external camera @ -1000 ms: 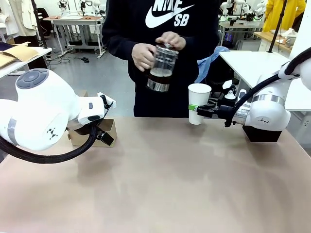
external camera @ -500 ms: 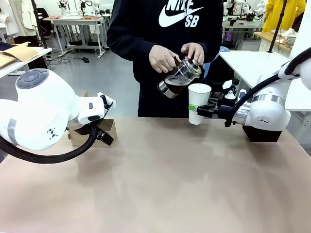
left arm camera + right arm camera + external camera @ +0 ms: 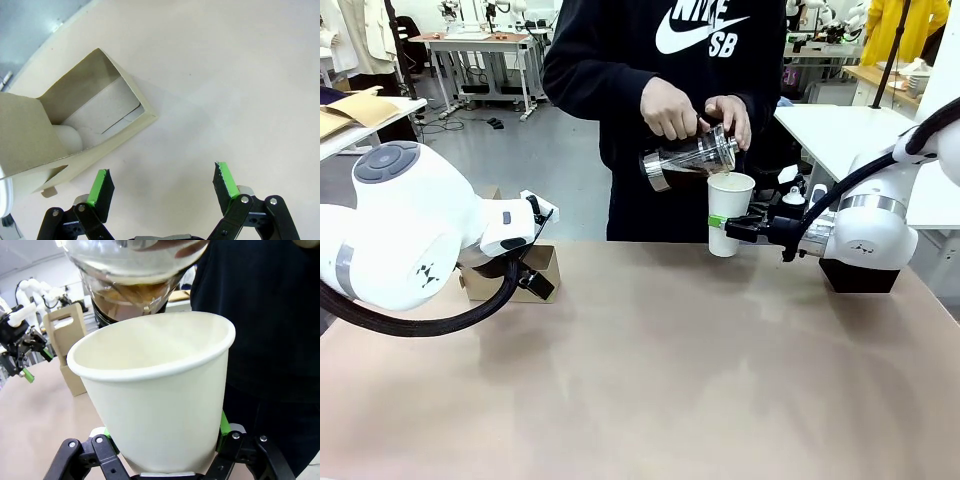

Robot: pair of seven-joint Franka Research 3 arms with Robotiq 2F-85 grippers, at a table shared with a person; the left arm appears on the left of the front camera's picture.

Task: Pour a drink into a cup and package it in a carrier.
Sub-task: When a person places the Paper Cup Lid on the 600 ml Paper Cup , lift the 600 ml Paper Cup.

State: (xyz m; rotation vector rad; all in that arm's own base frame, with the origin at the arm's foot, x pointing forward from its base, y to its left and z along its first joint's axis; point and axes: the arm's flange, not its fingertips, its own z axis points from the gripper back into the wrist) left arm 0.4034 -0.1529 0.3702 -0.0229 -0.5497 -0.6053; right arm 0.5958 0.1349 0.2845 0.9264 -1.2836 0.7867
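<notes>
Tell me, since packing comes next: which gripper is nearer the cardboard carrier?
Left. The left gripper hangs open just beside the carrier at the table's left end; the right gripper is well off to the right, shut on the cup.

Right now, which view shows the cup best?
The right wrist view: the cup is close, with its open rim and inside visible. The front view shows the cup small, side-on. The left wrist view faces the carrier.
</notes>
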